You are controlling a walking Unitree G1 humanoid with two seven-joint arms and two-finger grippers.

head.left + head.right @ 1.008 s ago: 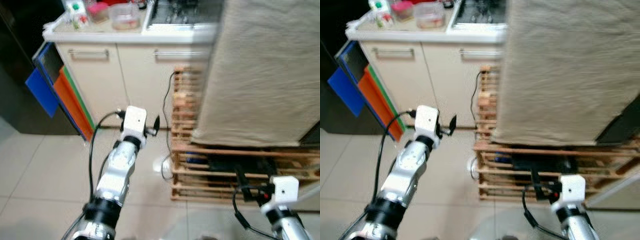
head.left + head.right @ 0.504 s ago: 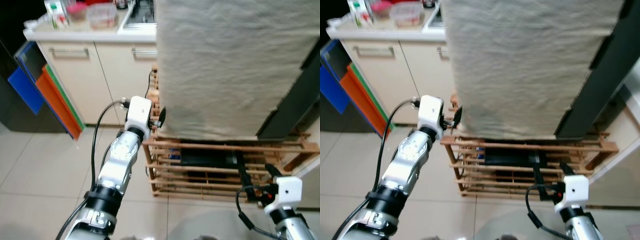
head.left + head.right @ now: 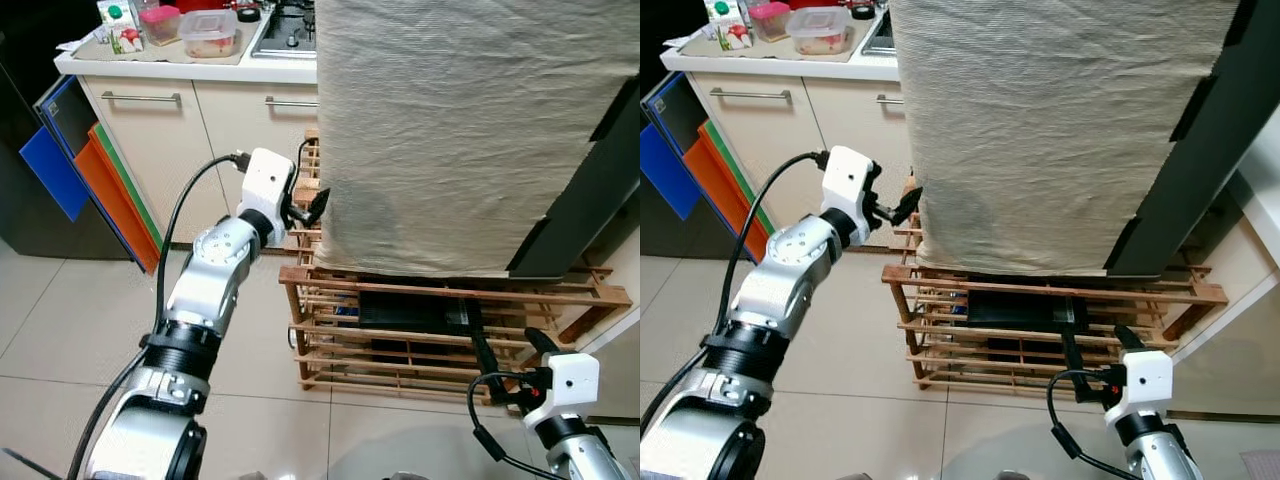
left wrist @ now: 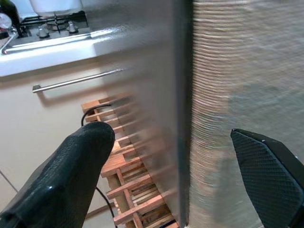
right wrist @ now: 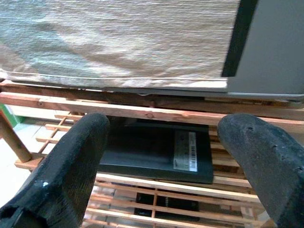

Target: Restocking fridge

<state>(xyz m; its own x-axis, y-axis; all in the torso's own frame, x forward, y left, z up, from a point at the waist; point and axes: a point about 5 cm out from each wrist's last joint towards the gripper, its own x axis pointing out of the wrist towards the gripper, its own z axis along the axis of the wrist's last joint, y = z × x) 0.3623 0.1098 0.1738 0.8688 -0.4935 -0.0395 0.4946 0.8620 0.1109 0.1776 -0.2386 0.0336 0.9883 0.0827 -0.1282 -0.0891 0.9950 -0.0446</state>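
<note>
Straight ahead of me stands the fridge [image 3: 470, 130], a tall box draped in a beige woven cloth [image 3: 1040, 130], its long axis upright. It sits on a low wooden slatted rack [image 3: 440, 320]; a dark flat device [image 5: 156, 152] lies on the rack's shelf beneath it. Dark panels [image 3: 1185, 150] show past the cloth on my right side, but I cannot tell whether they are the fridge's door or its body.

Beyond it on my left runs a kitchen desk [image 3: 170, 68] with cream cabinet fronts and bar handles. On it sit a clear food tub [image 3: 210, 32], a pink-lidded tub [image 3: 158, 22] and a small carton [image 3: 120, 25]. Blue, orange and green boards [image 3: 90, 180] lean against the cabinet's end.

My left gripper [image 3: 305, 208] is raised at the fridge's left front corner, fingers spread and holding nothing. In the left wrist view one finger lies toward the cabinet side and the other in front of the cloth, so the vertical corner edge runs between them. I judge this arm is the nearer one for taking hold of that edge, and the cloth beside it leaves it bare.

My right gripper [image 5: 175, 156] is low, near the floor, released and empty, pointing at the rack under the fridge.
</note>
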